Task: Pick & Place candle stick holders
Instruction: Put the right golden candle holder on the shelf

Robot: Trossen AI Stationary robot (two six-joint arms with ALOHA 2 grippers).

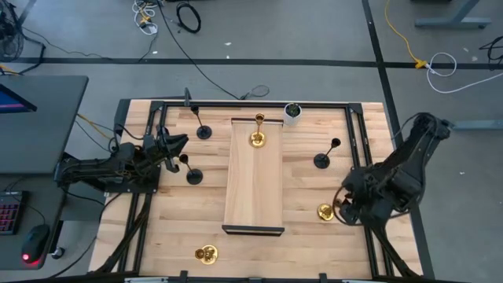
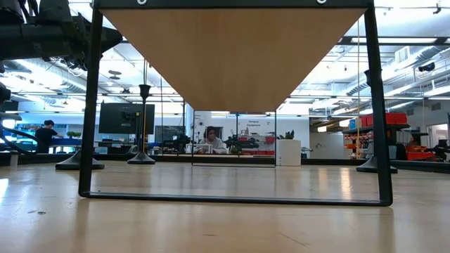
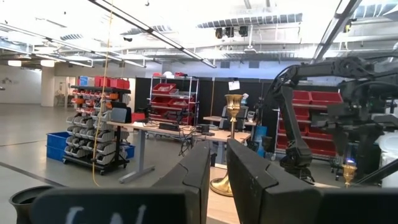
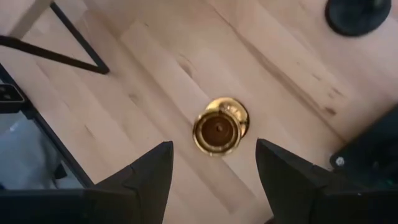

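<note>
right gripper point(image 4: 211, 165) is hovering straight above a gold candle stick holder point(image 4: 219, 126) on the table's point(image 1: 306, 196) right side, fingers spread wide, nothing gripped. left gripper point(image 3: 214, 171) is waiting at the left near a black holder point(image 1: 192, 171), fingers nearly together, empty. another gold holder point(image 1: 258, 135) is standing on the raised centre board point(image 1: 254, 189).

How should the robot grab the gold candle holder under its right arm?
Probably from straight above. The gold holder stands upright, cup facing up, on the table, with the right tool open above it. Lower the fingers either side and close on the cup or thin stem.
</note>
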